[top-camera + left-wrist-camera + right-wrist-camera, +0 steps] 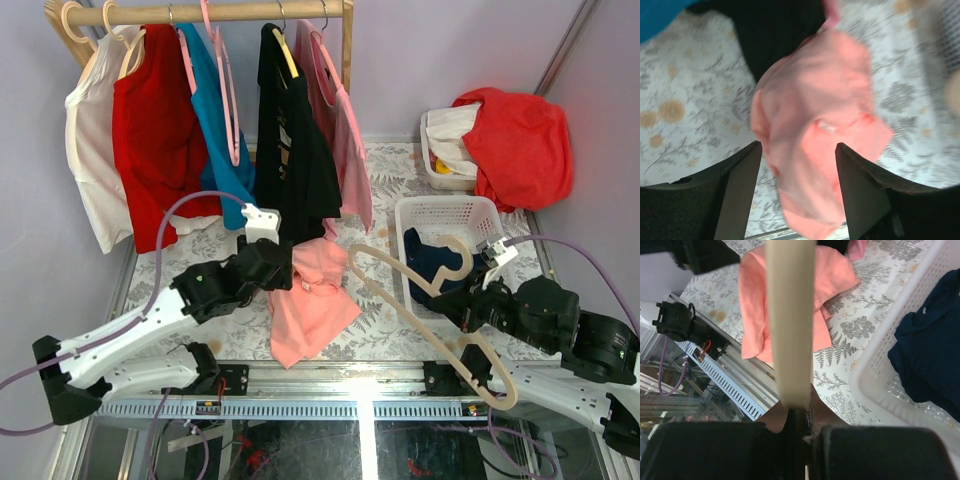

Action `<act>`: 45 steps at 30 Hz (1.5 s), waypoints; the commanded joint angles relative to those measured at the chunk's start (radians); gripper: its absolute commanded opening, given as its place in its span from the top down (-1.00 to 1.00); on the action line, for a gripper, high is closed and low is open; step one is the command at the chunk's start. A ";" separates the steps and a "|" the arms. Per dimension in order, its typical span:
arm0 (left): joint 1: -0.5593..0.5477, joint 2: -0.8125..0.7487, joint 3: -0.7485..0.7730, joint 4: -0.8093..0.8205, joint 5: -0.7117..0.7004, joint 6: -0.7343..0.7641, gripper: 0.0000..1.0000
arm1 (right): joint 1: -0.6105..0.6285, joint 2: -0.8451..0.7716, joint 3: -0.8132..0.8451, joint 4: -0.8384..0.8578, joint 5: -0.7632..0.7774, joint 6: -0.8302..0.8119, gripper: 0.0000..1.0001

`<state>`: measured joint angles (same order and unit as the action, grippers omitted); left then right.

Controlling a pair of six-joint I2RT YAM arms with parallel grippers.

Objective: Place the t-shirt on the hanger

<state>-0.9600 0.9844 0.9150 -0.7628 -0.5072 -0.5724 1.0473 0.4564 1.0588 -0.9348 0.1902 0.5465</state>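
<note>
Right gripper clamps hanger; basket holds navy garment.

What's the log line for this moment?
left gripper open, t-shirt between fingers | right gripper shut on hanger | t-shirt bunched on table | hanger bare

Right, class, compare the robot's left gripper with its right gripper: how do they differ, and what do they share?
The left gripper has its jaws spread apart, while the right gripper is shut. The left gripper grips nothing, and the t-shirt lies loose between its fingers. The right gripper clamps the hanger. Both have two dark fingers and sit over the floral table.
</note>
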 commanded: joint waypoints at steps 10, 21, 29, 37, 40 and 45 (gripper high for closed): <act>-0.240 0.349 0.316 0.088 -0.009 0.148 -0.20 | -0.001 -0.055 0.088 -0.105 0.135 0.003 1.00; -0.145 0.434 0.160 0.290 0.080 0.316 -0.11 | -0.001 -0.078 0.100 -0.140 0.147 -0.002 1.00; -0.138 0.497 0.174 0.354 0.137 0.409 -0.01 | -0.001 -0.066 0.115 -0.140 0.148 -0.023 1.00; -0.144 0.492 0.155 0.405 0.153 0.489 -0.02 | 0.001 -0.046 0.131 -0.143 0.151 -0.041 1.00; -0.111 0.514 0.139 0.402 0.125 0.473 -0.02 | 0.000 -0.042 0.126 -0.135 0.146 -0.041 1.00; -0.053 0.530 0.070 0.463 0.160 0.433 -0.01 | 0.000 -0.049 0.099 -0.114 0.131 -0.033 1.00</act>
<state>-1.0523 1.4952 1.0420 -0.3828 -0.3634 -0.1272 1.0473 0.3908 1.1599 -1.1088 0.3210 0.5270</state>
